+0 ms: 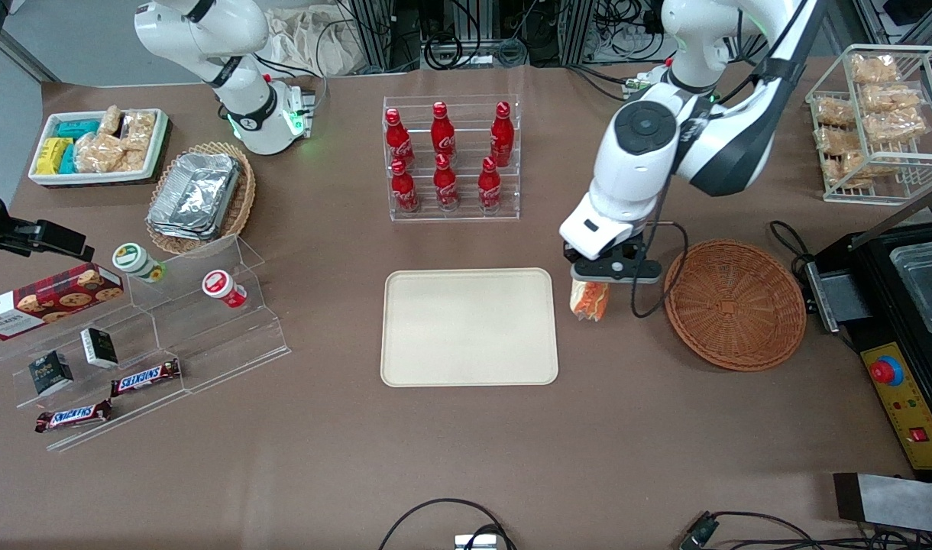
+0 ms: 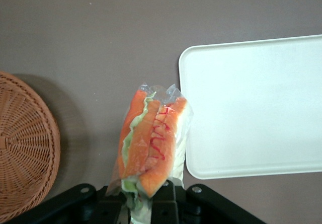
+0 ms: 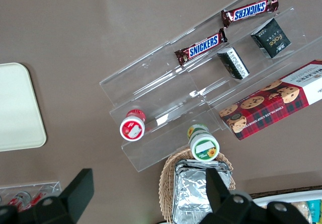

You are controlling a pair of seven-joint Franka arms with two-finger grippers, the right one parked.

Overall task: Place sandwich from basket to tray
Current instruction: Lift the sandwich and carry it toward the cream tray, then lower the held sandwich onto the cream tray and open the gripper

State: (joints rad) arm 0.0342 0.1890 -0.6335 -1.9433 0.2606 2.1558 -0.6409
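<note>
Hanging between the round reddish-brown woven wicker basket (image 1: 735, 303) and the flat cream-beige rectangular tray (image 1: 469, 327), the black end effector (image 1: 605, 276) grips a plastic-wrapped long bun-shaped sandwich (image 1: 590, 299) of orange-brown bread with green lettuce and red sauce. That sandwich is raised clear of the brown table (image 1: 466, 458), just beside the tray's edge, its wrapped end pointing downward. Nothing lies in the basket.
</note>
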